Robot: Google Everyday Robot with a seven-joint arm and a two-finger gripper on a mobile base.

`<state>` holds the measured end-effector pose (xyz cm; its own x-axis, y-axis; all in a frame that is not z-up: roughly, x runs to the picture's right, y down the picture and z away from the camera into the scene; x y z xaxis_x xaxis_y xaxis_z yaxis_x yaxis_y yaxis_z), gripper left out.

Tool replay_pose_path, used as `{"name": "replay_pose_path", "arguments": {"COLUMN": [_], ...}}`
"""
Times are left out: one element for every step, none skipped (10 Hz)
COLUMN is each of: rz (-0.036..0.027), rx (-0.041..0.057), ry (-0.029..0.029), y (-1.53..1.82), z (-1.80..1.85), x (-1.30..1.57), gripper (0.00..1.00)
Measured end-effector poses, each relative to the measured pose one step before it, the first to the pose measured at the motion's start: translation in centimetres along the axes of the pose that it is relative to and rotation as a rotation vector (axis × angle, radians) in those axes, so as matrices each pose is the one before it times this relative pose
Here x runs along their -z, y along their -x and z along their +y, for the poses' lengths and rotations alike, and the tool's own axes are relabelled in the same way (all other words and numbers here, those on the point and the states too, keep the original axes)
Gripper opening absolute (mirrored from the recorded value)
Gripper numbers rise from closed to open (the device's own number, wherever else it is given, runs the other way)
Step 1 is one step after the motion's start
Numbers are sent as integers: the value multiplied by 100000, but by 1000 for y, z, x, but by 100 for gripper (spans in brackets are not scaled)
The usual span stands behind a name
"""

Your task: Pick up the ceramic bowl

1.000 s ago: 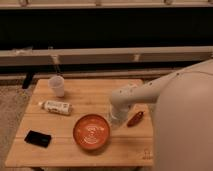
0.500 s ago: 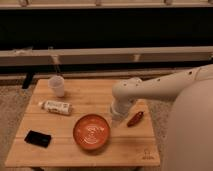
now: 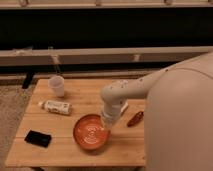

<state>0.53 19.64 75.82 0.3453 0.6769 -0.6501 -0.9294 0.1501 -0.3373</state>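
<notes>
Orange-red ceramic bowl sits upright on the wooden worktop, near its front edge and roughly at its middle, with pale ring markings inside. The end effector hangs at the bowl's upper right rim, on or just over it; whether it is released or clenched cannot be told. The white arm reaches down to it from the right. A small red object lies right of the bowl. Left of the bowl, a bottle lies on its side, with a clear cup standing behind it. A flat black object rests near the front left corner.
</notes>
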Motion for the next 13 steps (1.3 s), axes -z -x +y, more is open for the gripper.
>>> {"name": "replay_pose_path", "arguments": {"rz": [310, 248, 285, 365, 445, 469, 556, 489, 618, 686, 650, 1198, 2654], "rx": [-3, -103, -730, -165, 214, 637, 883, 1562, 813, 590, 454, 830, 723], "ry": [-902, -697, -1441, -907, -1045, -1118, -812, -776, -228, -404, -249, -148, 146], "y": [279, 231, 167, 89, 195, 294, 75, 232, 180, 118, 124, 105, 58], "z": [112, 127, -424, -131, 43, 128, 68, 259, 201, -14, 66, 92, -60], "x": [-230, -207, -308, -266, -395, -595, -397, -518, -409, -358, -264, -379, -736], "gripper": [80, 80, 80, 80, 80, 80, 80, 80, 80, 80, 80, 80, 78]}}
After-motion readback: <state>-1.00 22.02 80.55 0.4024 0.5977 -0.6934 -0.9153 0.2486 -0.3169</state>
